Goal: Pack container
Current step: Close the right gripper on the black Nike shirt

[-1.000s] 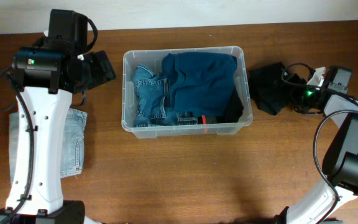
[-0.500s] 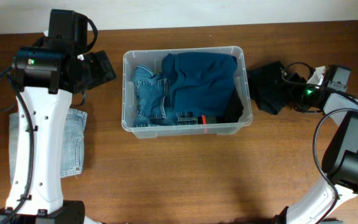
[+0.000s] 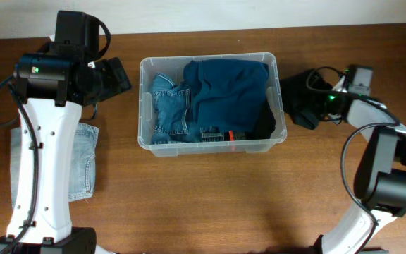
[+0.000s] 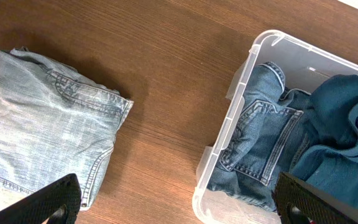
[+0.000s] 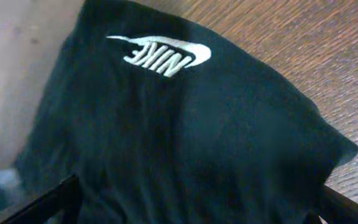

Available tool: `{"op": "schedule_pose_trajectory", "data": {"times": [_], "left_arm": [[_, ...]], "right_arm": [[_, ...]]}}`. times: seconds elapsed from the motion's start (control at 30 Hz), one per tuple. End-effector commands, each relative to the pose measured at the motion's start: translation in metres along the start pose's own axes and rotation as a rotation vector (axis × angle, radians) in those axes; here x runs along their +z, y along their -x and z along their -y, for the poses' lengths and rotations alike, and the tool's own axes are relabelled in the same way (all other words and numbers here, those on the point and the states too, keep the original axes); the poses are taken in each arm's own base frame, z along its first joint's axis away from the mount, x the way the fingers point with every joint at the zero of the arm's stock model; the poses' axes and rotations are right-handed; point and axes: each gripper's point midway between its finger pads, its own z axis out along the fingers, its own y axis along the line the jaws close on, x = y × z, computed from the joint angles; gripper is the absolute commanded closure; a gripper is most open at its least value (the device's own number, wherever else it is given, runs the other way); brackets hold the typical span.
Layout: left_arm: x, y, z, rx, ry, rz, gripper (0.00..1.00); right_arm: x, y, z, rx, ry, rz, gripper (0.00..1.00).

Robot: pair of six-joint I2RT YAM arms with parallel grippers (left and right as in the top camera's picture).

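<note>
Container sits mid-table, holding jeans and a dark blue garment. The black Nike garment right of it and the light denim left of it are still unpacked. Your left claw and right claw are spread wide and empty; since the earlier frame the right claw has moved in over the black garment, and the left is unmoved.

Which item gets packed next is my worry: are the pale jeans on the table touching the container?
Apart. The left wrist view shows bare table between the pale jeans and the container wall.
</note>
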Motion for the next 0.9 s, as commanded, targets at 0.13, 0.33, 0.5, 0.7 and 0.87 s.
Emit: {"op": "schedule_pose_trajectory", "data": {"times": [0.13, 0.33, 0.5, 0.7, 0.87], "left_arm": [[0.002, 0.000, -0.001, 0.007, 0.005, -0.005, 0.01], [0.002, 0.000, -0.001, 0.007, 0.005, -0.005, 0.01], [0.002, 0.000, -0.001, 0.007, 0.005, -0.005, 0.01], [0.002, 0.000, -0.001, 0.007, 0.005, -0.005, 0.01], [0.002, 0.000, -0.001, 0.007, 0.005, -0.005, 0.01]], "right_arm": [[0.036, -0.063, 0.037, 0.092, -0.193, -0.124, 0.01], [0.041, -0.080, 0.050, 0.096, -0.238, -0.184, 0.01], [0.034, -0.087, 0.068, 0.111, -0.304, -0.219, 0.01], [0.015, -0.093, 0.106, 0.043, -0.422, -0.293, 0.01], [-0.007, -0.084, 0.139, -0.009, -0.526, -0.345, 0.01]]}}
